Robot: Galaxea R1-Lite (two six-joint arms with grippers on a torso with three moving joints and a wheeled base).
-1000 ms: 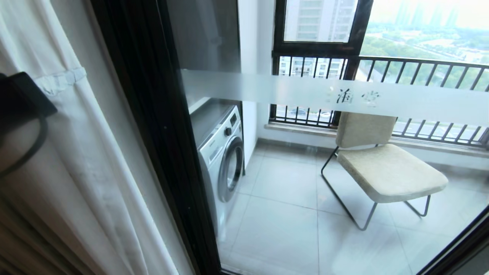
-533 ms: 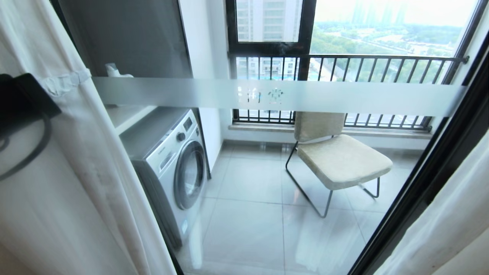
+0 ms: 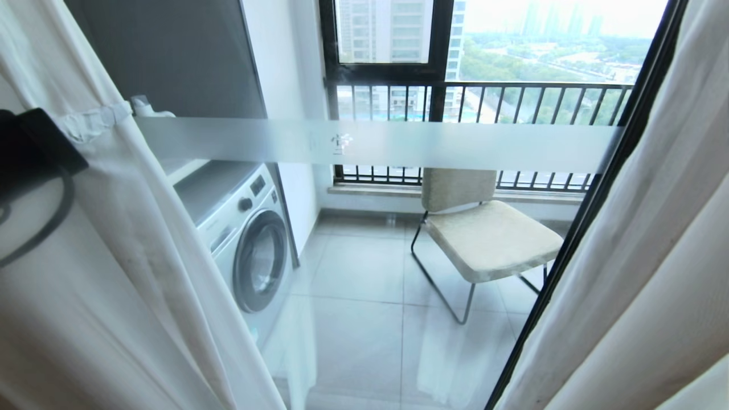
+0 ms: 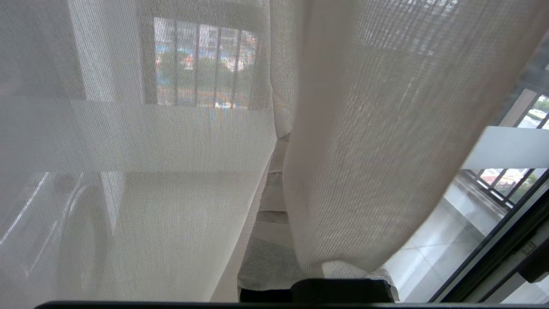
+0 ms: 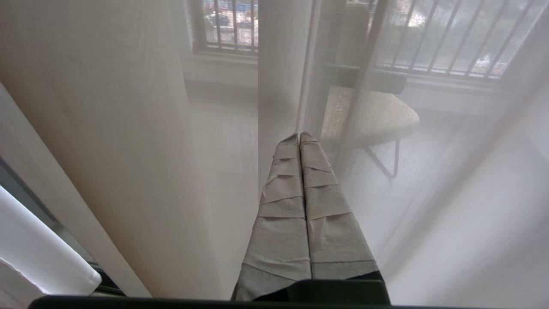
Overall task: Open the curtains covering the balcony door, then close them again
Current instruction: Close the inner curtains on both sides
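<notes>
A white washing machine (image 3: 245, 239) stands on the tiled balcony floor (image 3: 364, 319), well apart from a beige cushioned chair (image 3: 484, 233) set just before the black railing (image 3: 512, 105).

Curtains (image 4: 180, 163) are covering most of the left gripper (image 4: 274, 171), hiding its fingertips. Sheer fabric is veiling the chair (image 5: 369, 116). Characters on the door's frosted stripe (image 3: 398, 145) are staying too small to read.
</notes>
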